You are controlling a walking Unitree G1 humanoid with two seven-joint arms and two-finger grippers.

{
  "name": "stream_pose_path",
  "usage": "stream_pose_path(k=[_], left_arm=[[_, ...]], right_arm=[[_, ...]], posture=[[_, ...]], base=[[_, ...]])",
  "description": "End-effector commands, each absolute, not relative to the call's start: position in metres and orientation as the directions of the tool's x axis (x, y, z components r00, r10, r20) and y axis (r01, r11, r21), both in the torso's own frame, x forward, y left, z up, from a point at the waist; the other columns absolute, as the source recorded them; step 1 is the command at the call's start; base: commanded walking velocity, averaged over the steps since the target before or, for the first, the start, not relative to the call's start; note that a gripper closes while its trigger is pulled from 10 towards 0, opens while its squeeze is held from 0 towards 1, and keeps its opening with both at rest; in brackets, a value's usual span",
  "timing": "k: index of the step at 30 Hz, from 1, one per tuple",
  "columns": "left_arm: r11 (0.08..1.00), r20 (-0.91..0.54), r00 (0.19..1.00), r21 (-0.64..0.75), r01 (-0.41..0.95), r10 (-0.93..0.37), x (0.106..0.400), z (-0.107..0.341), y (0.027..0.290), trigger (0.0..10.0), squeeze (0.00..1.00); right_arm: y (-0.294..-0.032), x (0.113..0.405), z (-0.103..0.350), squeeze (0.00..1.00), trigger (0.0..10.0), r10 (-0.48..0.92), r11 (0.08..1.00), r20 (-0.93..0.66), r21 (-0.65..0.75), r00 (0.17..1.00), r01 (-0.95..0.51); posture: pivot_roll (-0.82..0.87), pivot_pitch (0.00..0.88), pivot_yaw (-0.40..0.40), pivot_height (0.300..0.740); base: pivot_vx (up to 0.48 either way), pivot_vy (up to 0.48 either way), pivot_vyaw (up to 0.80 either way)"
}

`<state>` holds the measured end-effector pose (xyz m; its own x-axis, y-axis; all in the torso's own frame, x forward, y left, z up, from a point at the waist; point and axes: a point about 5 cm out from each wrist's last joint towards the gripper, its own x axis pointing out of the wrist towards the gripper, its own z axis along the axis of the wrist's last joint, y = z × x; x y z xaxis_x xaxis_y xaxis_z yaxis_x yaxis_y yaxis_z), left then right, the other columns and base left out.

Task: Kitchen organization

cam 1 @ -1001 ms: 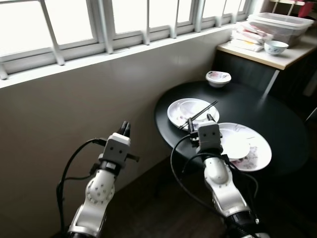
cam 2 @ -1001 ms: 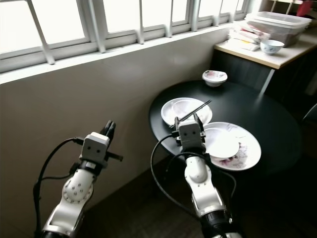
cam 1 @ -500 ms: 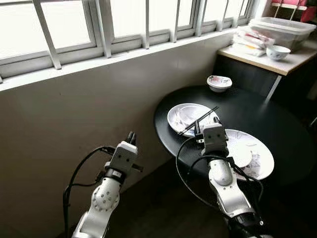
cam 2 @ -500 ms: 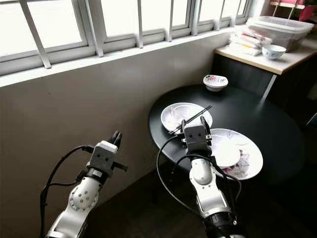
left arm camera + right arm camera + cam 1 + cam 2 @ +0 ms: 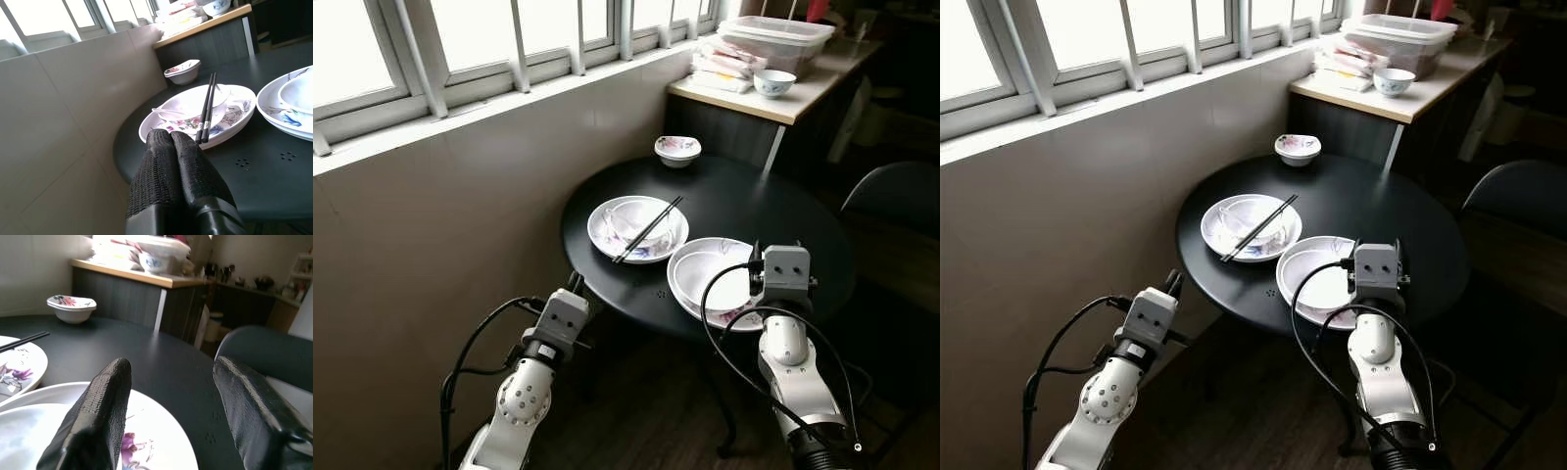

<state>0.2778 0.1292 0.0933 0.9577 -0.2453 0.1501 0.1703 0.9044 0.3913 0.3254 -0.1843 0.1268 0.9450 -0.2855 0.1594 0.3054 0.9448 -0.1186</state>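
Left eye view: a round black counter point(image 5: 773, 211) below a window wall carries the dishes; both arms are raised before its near edge.
Step in hand: approach, as I judge it; nothing is gripped and no dish looks lifted.
Right end effector point(image 5: 168, 416): fingers spread wide apart, empty, poised by the right rim of the large floral plate point(image 5: 690, 294).
Left end effector point(image 5: 178, 169): fingers pressed together, empty, short of the counter's edge and aimed toward the plate with chopsticks.
Large floral plate: near the counter's front edge, white with purple and blue flowers, holding a shallow white dish point(image 5: 720, 287) nested inside it.
Second plate point(image 5: 607, 240): just beside the first, farther in, white and floral, with a bowl and a white spoon in it.
Chopsticks point(image 5: 648, 229): a dark pair laid side by side across that plate, one end past its rim.
Small bowl point(image 5: 677, 150): floral, alone at the counter's far side, well apart from the plates.
Side counter point(image 5: 783, 106): wooden top with a blue-patterned bowl point(image 5: 773, 83) and clear tubs.
Next move, my guess: lower the right fingers astride the plate's rim and close; the nested dish could slide if the plate tilts.
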Motion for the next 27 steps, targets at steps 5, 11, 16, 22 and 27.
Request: stream_pose_path(k=[5,11,16,22,27], left_arm=[[0.896,0.135,0.959,0.408,0.174,-0.248,0.279,0.09,0.13,10.0,0.0],[0.895,0.128,0.961,0.412,0.173,-0.245,0.279,0.088,0.13,10.0,0.0],[0.895,0.127,0.962,0.413,0.17,-0.242,0.279,0.088,0.131,10.0,0.0],[0.894,0.126,0.962,0.414,0.171,-0.242,0.279,0.087,0.132,10.0,0.0],[0.893,0.121,0.963,0.416,0.172,-0.241,0.279,0.086,0.132,10.0,0.0]], right_arm=[[-0.186,0.331,0.116,0.0,10.0,-0.284,0.958,0.028,0.057,0.958,0.282],[-0.197,0.336,0.104,0.0,10.0,-0.307,0.931,-0.106,0.172,0.946,0.321],[-0.199,0.34,0.103,0.0,10.0,-0.275,0.932,-0.138,0.205,0.951,0.299],[-0.215,0.34,0.104,0.0,10.0,-0.386,0.883,-0.175,0.216,0.906,0.417],[-0.214,0.34,0.106,0.0,10.0,-0.385,0.897,-0.152,0.168,0.91,0.408]], posture=[[-0.07,0.0,-0.016,0.74],[-0.07,0.0,-0.018,0.74],[-0.07,0.0,-0.018,0.74],[-0.06,0.0,-0.018,0.74],[-0.07,0.0,-0.016,0.74]], base=[[0.0,0.0,-0.21],[0.0,0.0,0.0],[0.0,0.0,0.0],[0.0,0.0,0.0],[0.0,0.0,0.0]])
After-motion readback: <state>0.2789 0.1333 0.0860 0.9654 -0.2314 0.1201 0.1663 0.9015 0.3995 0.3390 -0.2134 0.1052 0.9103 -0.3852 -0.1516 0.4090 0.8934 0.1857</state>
